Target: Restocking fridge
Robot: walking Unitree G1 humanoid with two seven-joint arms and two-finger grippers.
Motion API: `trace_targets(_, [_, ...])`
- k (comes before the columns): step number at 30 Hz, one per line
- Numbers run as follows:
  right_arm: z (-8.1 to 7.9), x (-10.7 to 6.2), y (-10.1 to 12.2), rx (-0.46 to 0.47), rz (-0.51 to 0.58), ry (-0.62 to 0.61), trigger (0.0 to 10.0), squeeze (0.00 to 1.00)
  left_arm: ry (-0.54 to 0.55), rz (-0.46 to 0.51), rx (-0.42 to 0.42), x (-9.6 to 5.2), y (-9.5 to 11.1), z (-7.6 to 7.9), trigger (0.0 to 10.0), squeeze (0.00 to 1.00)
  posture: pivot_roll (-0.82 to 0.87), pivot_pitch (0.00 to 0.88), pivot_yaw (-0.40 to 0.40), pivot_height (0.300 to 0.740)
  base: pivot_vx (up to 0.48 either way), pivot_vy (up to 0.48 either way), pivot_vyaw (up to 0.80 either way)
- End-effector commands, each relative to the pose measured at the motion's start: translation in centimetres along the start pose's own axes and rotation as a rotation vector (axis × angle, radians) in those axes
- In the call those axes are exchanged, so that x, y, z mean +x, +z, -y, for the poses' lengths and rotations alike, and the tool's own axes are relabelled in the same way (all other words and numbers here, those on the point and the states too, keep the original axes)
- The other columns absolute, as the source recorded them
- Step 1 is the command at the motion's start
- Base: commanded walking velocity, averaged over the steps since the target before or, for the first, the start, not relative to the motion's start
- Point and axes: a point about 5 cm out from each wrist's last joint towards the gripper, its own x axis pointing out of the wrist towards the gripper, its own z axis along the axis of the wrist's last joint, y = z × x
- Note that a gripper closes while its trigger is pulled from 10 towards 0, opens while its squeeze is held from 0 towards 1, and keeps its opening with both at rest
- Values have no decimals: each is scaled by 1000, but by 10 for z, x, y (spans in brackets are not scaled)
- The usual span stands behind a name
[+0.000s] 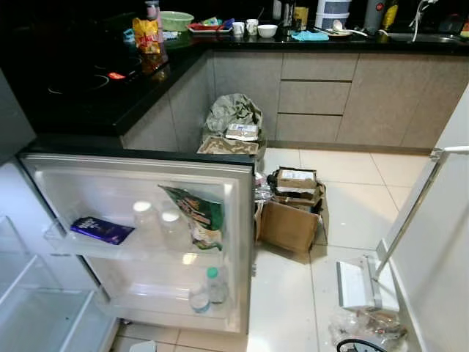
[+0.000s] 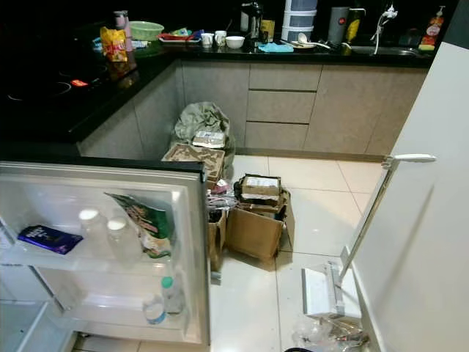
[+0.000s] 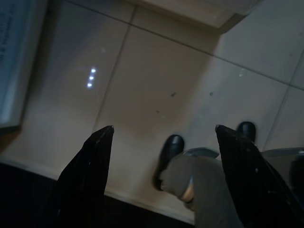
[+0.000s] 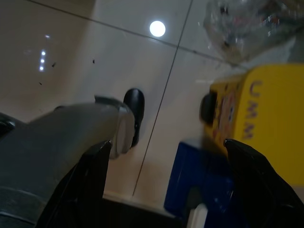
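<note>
The fridge door [image 1: 243, 242] stands wide open in front of me, its inner shelves facing me. On the upper door shelf lie a purple packet [image 1: 101, 229], two white-capped bottles [image 1: 143, 218] and a green snack bag [image 1: 198, 215]. Two small bottles [image 1: 212, 284] stand in the lower door shelf. My left gripper [image 3: 164, 133] hangs open above the floor tiles, nothing between its fingers. My right gripper [image 4: 166, 147] is open too, hanging over the floor beside a yellow box [image 4: 266, 109] and a blue thing [image 4: 199, 180].
Open cardboard boxes [image 1: 289, 220] sit on the floor just past the door's edge, a grey rubbish bag [image 1: 233, 114] behind them. A black counter [image 1: 88, 95] runs on the left with a yellow snack bag [image 1: 146, 34]. A white floor mop [image 1: 359, 282] and plastic bag [image 1: 366, 326] lie at right.
</note>
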Motion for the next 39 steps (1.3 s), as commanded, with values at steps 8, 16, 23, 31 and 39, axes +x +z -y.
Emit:
trace_targets(8, [-1, 0, 3, 31, 21, 24, 10000, 0, -2, -18, 1, -1, -4, 0, 10000, 0, -94, 0, -11, 734, 0, 0, 709])
trace_targets(16, [-2, 0, -1, 51, 18, 44, 10000, 0, -17, -19, 9, -1, -4, 0, 10000, 0, -94, 0, -7, 734, 0, 0, 712])
trace_targets(23, [0, -1, -7, -23, -20, -6, 10000, 0, -33, -25, 15, -1, -6, 2, 10000, 0, -96, 0, -5, 734, 0, -326, 737])
trace_targets(31, [0, -1, -6, 20, -20, -6, 10000, 0, -42, -20, 7, -1, -5, 4, 10000, 0, -97, 3, -7, 734, 0, -465, 0])
trace_targets(39, [1, -1, -6, 22, -20, -12, 10000, 0, -37, -19, 7, -1, -4, 1, 10000, 0, -97, 3, -7, 734, 0, -465, 0])
